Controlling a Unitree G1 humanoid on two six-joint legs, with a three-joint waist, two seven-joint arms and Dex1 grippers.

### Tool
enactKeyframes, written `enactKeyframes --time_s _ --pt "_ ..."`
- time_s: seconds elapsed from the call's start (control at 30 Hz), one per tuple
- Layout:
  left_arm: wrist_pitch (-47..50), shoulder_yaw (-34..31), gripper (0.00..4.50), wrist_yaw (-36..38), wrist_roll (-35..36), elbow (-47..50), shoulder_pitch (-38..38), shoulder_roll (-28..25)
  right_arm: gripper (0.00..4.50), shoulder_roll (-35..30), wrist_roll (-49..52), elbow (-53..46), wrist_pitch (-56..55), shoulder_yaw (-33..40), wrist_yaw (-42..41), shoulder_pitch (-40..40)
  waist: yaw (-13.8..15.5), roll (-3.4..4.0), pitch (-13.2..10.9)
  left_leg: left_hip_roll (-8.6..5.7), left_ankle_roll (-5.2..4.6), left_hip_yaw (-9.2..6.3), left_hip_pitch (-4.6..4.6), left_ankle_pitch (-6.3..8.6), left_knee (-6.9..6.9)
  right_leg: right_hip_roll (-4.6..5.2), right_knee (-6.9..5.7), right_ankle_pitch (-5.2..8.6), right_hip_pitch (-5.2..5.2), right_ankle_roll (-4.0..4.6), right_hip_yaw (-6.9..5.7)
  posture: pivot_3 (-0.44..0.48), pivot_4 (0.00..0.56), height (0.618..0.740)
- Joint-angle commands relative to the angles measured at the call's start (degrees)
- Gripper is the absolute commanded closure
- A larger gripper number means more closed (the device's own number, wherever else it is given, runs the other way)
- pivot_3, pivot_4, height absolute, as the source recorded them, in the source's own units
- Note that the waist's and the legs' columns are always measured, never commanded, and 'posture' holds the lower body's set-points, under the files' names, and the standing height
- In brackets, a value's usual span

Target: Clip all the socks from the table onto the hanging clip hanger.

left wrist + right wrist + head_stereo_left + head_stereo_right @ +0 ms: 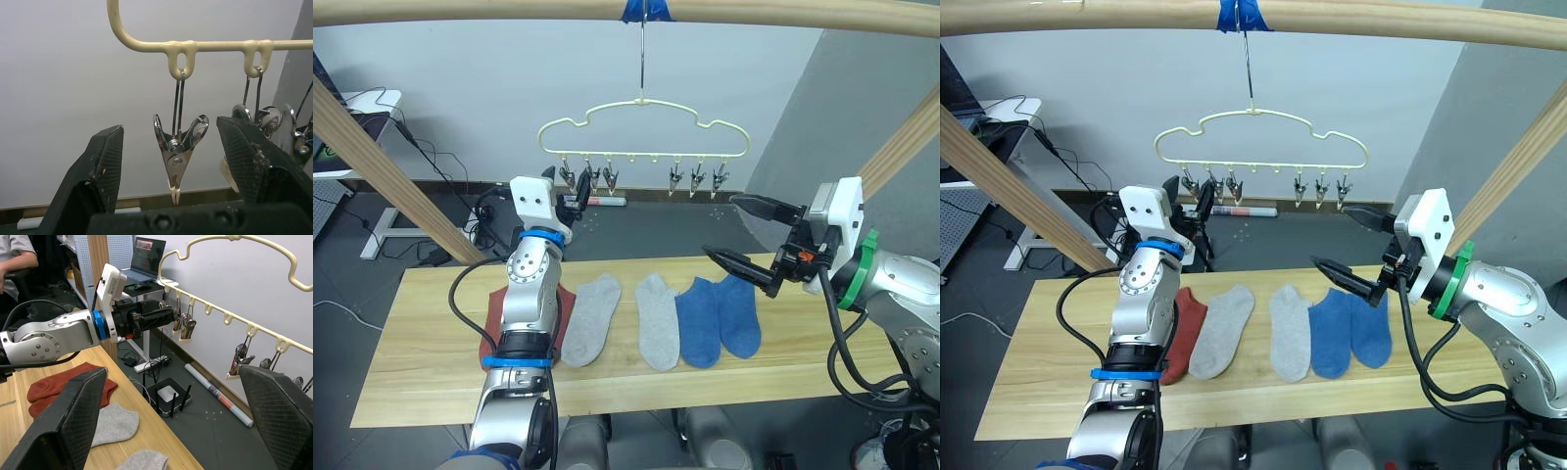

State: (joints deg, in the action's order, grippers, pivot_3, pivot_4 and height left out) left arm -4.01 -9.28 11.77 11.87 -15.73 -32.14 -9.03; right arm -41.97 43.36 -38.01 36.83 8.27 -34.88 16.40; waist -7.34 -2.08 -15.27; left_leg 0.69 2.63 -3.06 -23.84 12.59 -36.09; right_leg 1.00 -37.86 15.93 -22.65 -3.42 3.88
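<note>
The left tool (pixel 173 161) is spread, empty, around a metal clip (pixel 177 154) of the clip hanger (pixel 643 127); a swinging clip could be missed, since no sock is carried. The right tool (pixel 751 235) is parted, empty, above the blue socks (pixel 718 318). The socks lie mid-desk (pixel 421 323), well below the hanger

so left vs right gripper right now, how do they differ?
Left gripper is raised at the clip hanger, its open fingers either side of a metal clip. Right gripper hangs above the blue socks over the table, away from the clips. Its fingers look spread wider. Both are open and empty.
</note>
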Motion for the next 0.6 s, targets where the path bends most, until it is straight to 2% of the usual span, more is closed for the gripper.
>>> enactKeyframes --time_s 0.03,0.2,0.37,0.6 --pt "-1.4 0.3 1.96 -0.5 -0.7 3.4 -1.1 -0.2 0.0 0.0 0.3 -1.9 -1.1 1.7 0.1 -0.2 -0.1 0.0 0.0 0.0 0.0 0.0 0.0 0.0 0.0 0.0 0.0 0.0 0.0 0.0 0.0 -0.288 0.286 0.74" --pt "-1.8 0.4 3.45 -0.6 -1.4 3.8 -1.0 -0.3 0.0 0.0 0.4 -1.8 -1.0 1.6 0.0 -0.2 -0.5 0.0 0.0 0.0 0.0 0.0 -0.01 0.0 0.0 0.0 0.0 0.0 0.0 0.0 0.0 -0.284 0.284 0.74" --pt "-1.7 0.4 4.19 -0.5 -2.0 4.5 -0.4 -0.5 0.0 0.0 0.4 -1.8 -1.0 1.5 -0.1 -0.2 -0.6 0.0 0.0 0.0 0.0 0.0 0.0 0.0 0.0 0.0 -0.01 0.0 -0.01 0.0 0.01 -0.284 0.284 0.74" --pt "-1.9 0.3 4.24 -0.6 -2.8 4.8 0.3 -0.8 0.0 0.1 0.2 -1.6 -1.2 1.3 -0.2 -0.1 -0.6 0.0 0.0 0.0 0.0 0.0 -0.01 0.0 0.0 0.0 -0.01 0.0 -0.01 0.0 0.01 -0.28 0.28 0.74"
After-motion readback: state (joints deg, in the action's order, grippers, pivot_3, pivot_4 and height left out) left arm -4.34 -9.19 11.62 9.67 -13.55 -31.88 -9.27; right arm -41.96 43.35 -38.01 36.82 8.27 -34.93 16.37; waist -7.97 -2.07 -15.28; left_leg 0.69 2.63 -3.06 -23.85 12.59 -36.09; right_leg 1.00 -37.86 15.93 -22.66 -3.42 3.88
